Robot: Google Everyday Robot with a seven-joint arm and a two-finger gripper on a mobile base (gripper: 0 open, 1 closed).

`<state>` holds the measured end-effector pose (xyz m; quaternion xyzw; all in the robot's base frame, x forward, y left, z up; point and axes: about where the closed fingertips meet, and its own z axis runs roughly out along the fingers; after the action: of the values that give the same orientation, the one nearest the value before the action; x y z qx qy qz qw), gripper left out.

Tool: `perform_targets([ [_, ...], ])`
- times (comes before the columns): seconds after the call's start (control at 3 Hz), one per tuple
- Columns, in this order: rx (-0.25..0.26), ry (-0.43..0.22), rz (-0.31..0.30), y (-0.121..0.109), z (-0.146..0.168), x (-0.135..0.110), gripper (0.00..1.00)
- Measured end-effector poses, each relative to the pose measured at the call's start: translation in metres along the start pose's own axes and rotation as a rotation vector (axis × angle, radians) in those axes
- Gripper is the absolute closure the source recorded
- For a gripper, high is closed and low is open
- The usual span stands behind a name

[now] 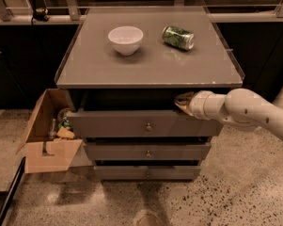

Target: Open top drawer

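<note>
Risking slipping off or skewing the top drawer (131, 124) by tugging with the tool (182, 102), shut, at its upper edge away from the knob (148, 126).

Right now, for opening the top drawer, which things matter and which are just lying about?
Belongs to the job: top drawer; its knob; gripper, at the drawer's top edge.

Just lying about: white bowl and green can on the cabinet top; cardboard box beside it; middle drawer; bottom drawer.
</note>
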<state>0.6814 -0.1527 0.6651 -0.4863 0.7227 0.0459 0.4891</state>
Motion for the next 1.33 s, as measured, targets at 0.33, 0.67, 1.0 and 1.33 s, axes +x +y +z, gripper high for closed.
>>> perform_targets([
  [0.33, 0.0, 0.0, 0.0, 0.0, 0.0, -0.001, 1.0],
  [0.67, -0.058, 0.027, 0.039, 0.016, -0.015, 0.004, 1.0],
  [1.0, -0.062, 0.029, 0.042, 0.02, -0.015, 0.005, 1.0],
  [1.33, -0.07, 0.033, 0.047, 0.023, -0.016, 0.005, 1.0],
])
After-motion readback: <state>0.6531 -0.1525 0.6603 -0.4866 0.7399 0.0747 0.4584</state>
